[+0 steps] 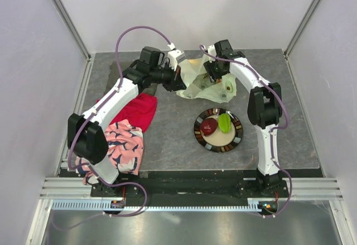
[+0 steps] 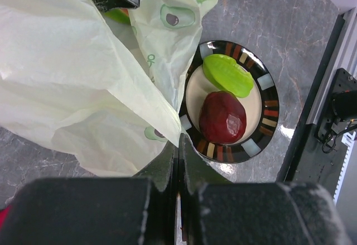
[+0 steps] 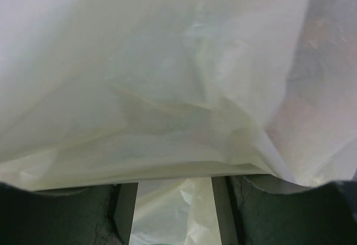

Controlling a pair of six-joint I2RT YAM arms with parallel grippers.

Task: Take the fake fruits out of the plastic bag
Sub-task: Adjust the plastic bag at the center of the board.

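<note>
Left gripper is clenched on an edge fold of the plastic bag, thin, light, slippery film best pinched at its rim, at the far middle of the table. Right gripper is inside it, jaws partly apart, film between them; can't tell if a fruit is caught. Dark red apple and green piece, hard and glossy, lie side by side on the plate.

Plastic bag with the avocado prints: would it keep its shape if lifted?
Probably not: the plastic bag is crumpled and draped in soft folds, so likely floppy. It looks thin and translucent, so probably very light.
</note>
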